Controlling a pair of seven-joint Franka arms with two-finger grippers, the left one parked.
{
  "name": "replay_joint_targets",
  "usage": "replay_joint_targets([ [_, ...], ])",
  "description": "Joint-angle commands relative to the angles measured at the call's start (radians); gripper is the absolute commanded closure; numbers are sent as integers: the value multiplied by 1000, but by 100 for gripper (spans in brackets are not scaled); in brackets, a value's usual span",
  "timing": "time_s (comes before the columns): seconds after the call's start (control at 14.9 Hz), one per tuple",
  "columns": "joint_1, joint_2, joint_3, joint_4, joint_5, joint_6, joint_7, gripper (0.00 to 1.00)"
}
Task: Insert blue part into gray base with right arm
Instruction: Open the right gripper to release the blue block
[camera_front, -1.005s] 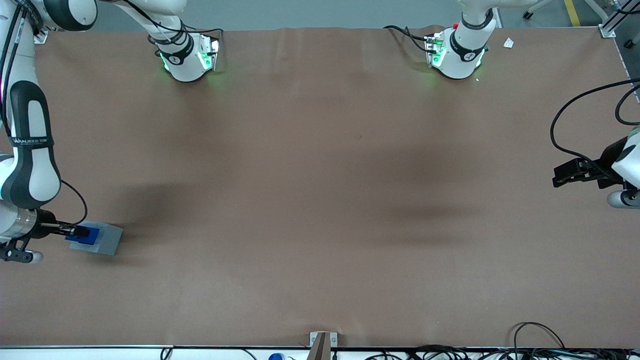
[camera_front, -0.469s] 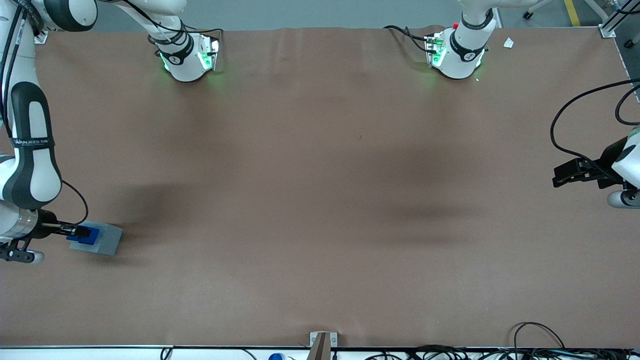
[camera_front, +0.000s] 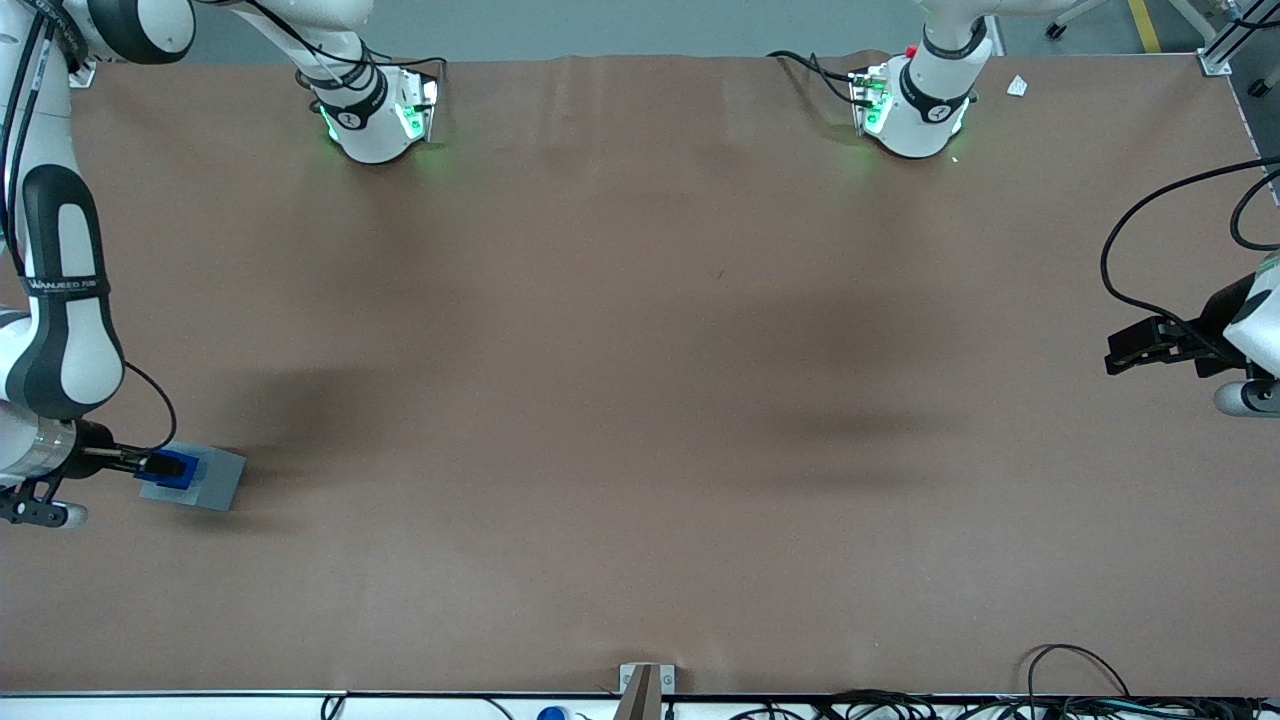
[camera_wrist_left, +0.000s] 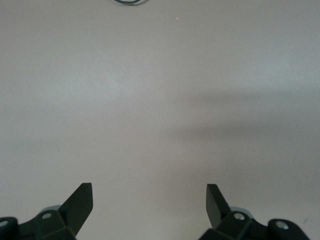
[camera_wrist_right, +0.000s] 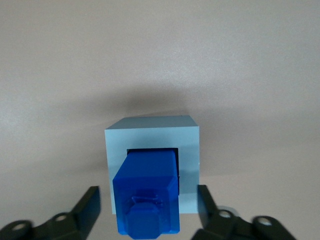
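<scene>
The gray base (camera_front: 218, 479) sits on the brown table near the working arm's end. The blue part (camera_front: 172, 466) stands in the base's square socket, its stepped top sticking up. The right arm (camera_front: 60, 320) reaches down to it. My gripper (camera_front: 155, 464) is right over the blue part. In the right wrist view the blue part (camera_wrist_right: 147, 185) sits in the socket of the gray base (camera_wrist_right: 150, 132). My gripper (camera_wrist_right: 147, 194) is open there, one finger on each side of the part with a gap on both sides.
The arm bases (camera_front: 375, 115) stand with green lights at the table edge farthest from the front camera. Cables (camera_front: 1090, 690) lie along the near edge. A small bracket (camera_front: 645, 685) sits at the middle of the near edge.
The blue part sits in the gray base just as it did one second ago. The gripper has shifted only slightly and stays over it.
</scene>
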Motion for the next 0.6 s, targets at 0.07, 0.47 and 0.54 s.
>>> replay_joint_targets([
  [0.07, -8, 9, 12, 20, 13, -2, 12, 0],
  [0.47, 31, -115, 17, 12, 10, -170, 10, 0],
  [0.54, 44, -155, 17, 15, 7, -207, 10, 0],
])
